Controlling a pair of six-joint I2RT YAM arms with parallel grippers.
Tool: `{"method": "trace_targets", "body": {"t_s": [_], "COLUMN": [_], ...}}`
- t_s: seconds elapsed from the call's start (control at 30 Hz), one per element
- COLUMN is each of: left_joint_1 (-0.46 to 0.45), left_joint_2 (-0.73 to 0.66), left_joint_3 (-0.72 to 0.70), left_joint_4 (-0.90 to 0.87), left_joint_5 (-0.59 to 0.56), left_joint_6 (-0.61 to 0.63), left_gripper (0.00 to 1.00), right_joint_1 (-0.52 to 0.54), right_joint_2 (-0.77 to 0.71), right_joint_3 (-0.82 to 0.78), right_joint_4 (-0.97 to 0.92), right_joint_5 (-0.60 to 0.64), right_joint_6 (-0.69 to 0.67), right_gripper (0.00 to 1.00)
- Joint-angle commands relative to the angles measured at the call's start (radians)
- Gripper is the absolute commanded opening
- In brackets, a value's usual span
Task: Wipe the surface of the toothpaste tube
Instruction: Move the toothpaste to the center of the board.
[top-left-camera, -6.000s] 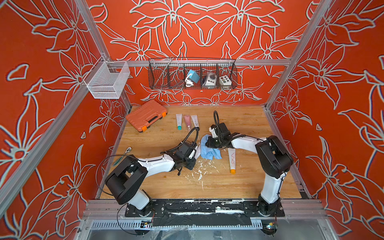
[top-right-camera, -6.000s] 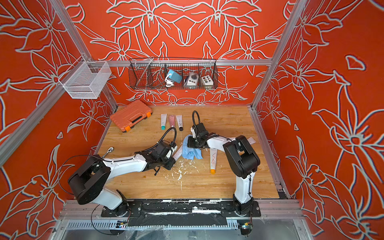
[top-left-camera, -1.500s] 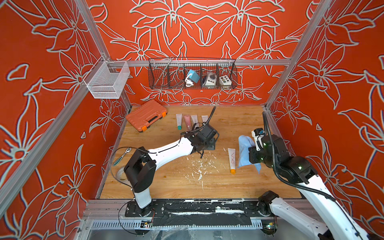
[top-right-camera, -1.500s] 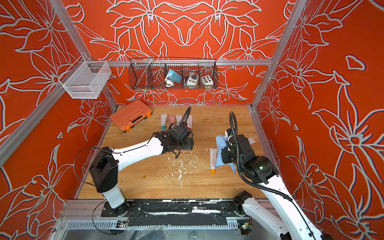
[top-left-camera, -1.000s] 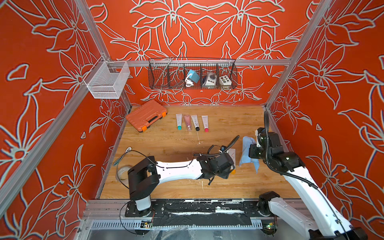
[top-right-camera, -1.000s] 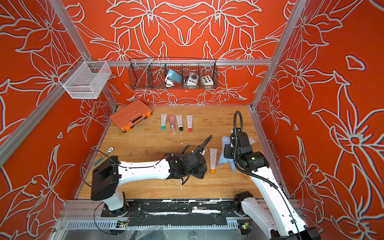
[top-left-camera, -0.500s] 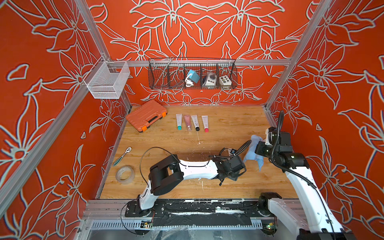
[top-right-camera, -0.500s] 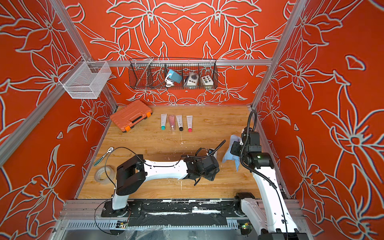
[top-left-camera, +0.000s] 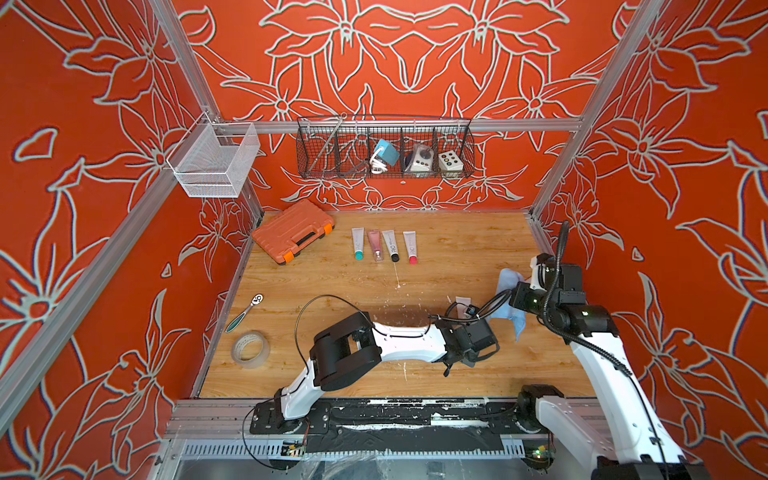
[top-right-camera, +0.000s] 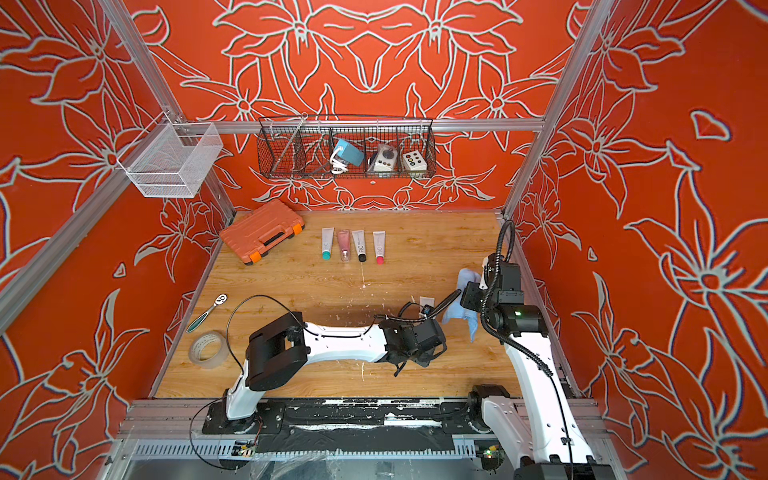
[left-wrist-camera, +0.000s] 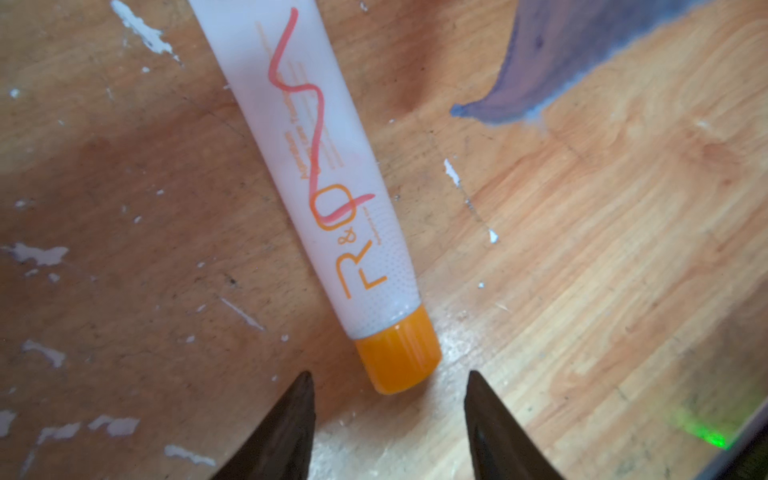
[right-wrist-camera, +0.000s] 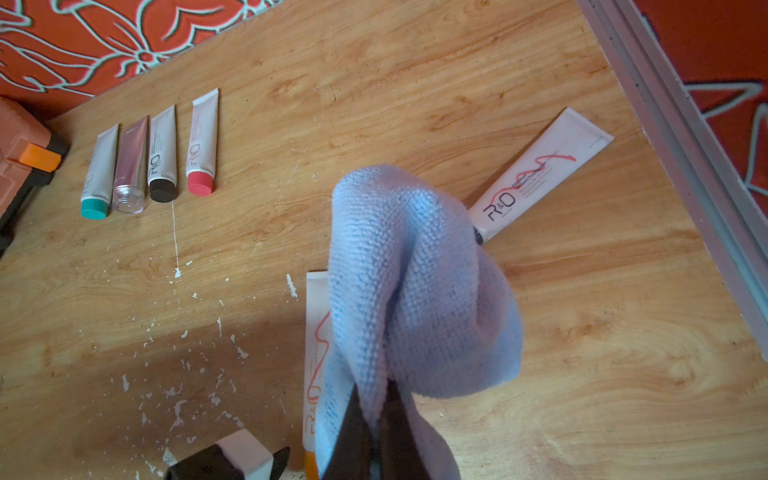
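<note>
Lying flat — smooth white tube (left-wrist-camera: 324, 166); nubby cloth (right-wrist-camera: 415, 282) bunched.

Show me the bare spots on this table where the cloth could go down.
Bare table runs between the row of four tubes and the left arm; more lies back right, beyond the red-capped tube. Crowded: the front right, where the left fingers, orange-capped tube and held cloth bunch together.
</note>
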Motion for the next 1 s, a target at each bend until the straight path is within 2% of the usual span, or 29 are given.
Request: {"method": "trace_targets", "body": {"t_s": [0.0, 0.3, 0.5, 0.77, 0.97], "left_joint_1": [0.006, 0.013, 0.053, 0.062, 0.062], "left_joint_2": [0.027, 0.053, 0.057, 0.045, 0.012], "left_joint_3": [0.023, 0.042, 0.033, 0.015, -0.027], "left_joint_4": [-0.023, -0.023, -0.011, 0.012, 0.038], "left_joint_5": [-0.027, -0.029, -0.022, -0.004, 0.015], "left_joint_6": [-0.009, -0.007, 0.000, 0.039, 0.062], "left_gripper": [0.55, 0.50, 0.46, 0.32, 0.36], "right_joint_1": [-0.009, -0.011, -0.013, -0.017, -0.017], "right_joint_2": [-0.006, -0.008, -0.010, -0.005, -0.005], "right_joint_3": [-0.015, -0.018, -0.018, -0.018, -0.019], "right_joint_4": [0.016, 0.016, 0.016, 0.020, 0.023], "right_joint_5": [-0.017, -0.019, -0.024, -0.034, -0.046], "right_joint_6": [0.008, 0.005, 0.002, -0.002, -0.003], "right_gripper": [0.00, 0.00, 0.00, 0.00, 0.00]}}
